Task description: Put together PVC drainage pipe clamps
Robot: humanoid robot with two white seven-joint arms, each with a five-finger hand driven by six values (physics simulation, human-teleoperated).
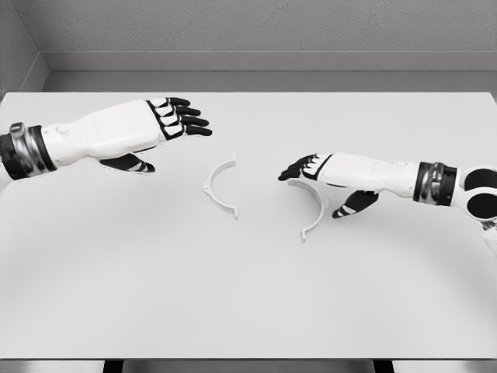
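Observation:
Two white half-ring pipe clamp pieces lie flat on the white table (248,295). The left clamp half (218,187) sits near the middle, its opening facing right. The right clamp half (314,212) lies opposite, opening to the left, and its upper end is hidden under my right hand (311,168). That hand hovers over it with fingers stretched out and the thumb hanging down, holding nothing. My left hand (177,120) floats up and left of the left half, fingers extended, palm down, apart from it.
The table's far edge stands a little short of a grey wall at the back. Its front edge runs along the bottom of the view.

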